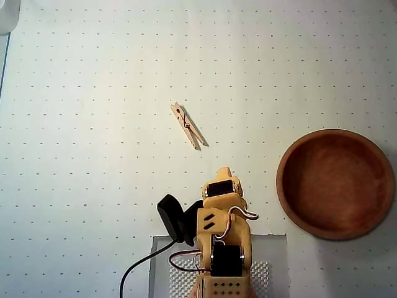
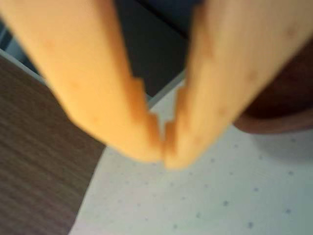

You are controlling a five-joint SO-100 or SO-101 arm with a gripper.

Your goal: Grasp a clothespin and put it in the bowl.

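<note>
The pale wooden clothespin (image 1: 187,126) lies flat on the white dotted mat near the middle of the overhead view, slanted from upper left to lower right. The reddish-brown wooden bowl (image 1: 335,180) stands empty at the right edge; part of its side also shows in the wrist view (image 2: 279,120). My orange arm (image 1: 223,211) is folded at the bottom centre, below the clothespin and left of the bowl. In the wrist view my gripper (image 2: 164,147) is blurred, its two orange fingertips (image 2: 146,142) meet, and nothing is between them. The clothespin is out of the wrist view.
A black camera with its cable (image 1: 170,217) sits left of the arm. A clear base plate (image 1: 276,261) lies under the arm. A white object (image 1: 7,15) is at the top left corner. The mat's edge meets dark wood (image 2: 39,166).
</note>
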